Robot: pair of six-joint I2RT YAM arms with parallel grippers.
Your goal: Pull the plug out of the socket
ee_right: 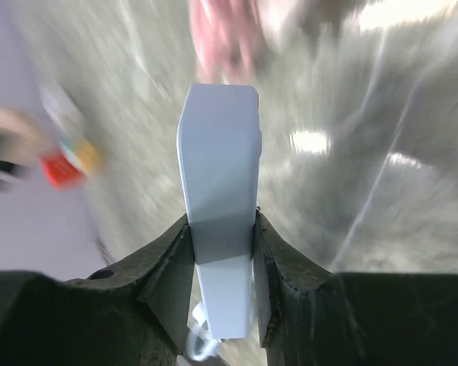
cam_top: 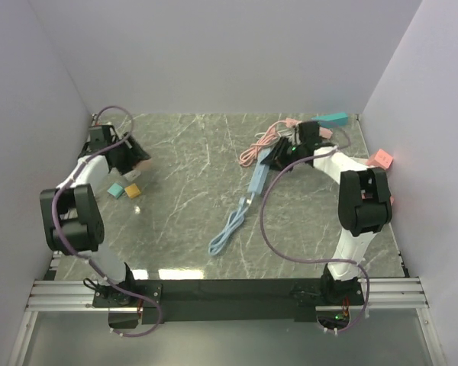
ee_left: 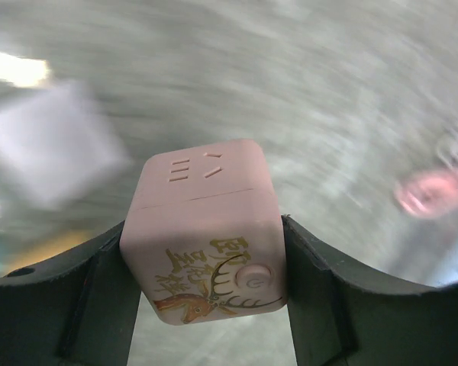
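Between the fingers of the left gripper (ee_left: 206,263) sits the pink socket cube (ee_left: 202,221), clamped on two opposite sides so that its slotted face points away from the jaws and stays free. No plug shows in those slots. The right gripper (ee_right: 223,259) is closed on a pale blue block (ee_right: 217,152), pinched across its narrow sides near the end away from the cable, with most of its length jutting forward past the fingertips. That grip suits a straight pull along the block's axis. One blue cable (cam_top: 229,227) trails from the block's far end across the table (cam_top: 191,252).

Seen from above, the two held pieces are well apart, one at each side. This suggests plug and socket are already separated, though the blurred wrist views show no mating pins.

The count is two grippers, each holding one item. Two small loose cubes, one teal (cam_top: 115,191) and one yellow (cam_top: 133,191), lie just beside the left jaws. One pink cable (cam_top: 258,143) lies near the right jaws. One teal piece (cam_top: 332,118) and one pink block (cam_top: 382,158) lie beyond them.
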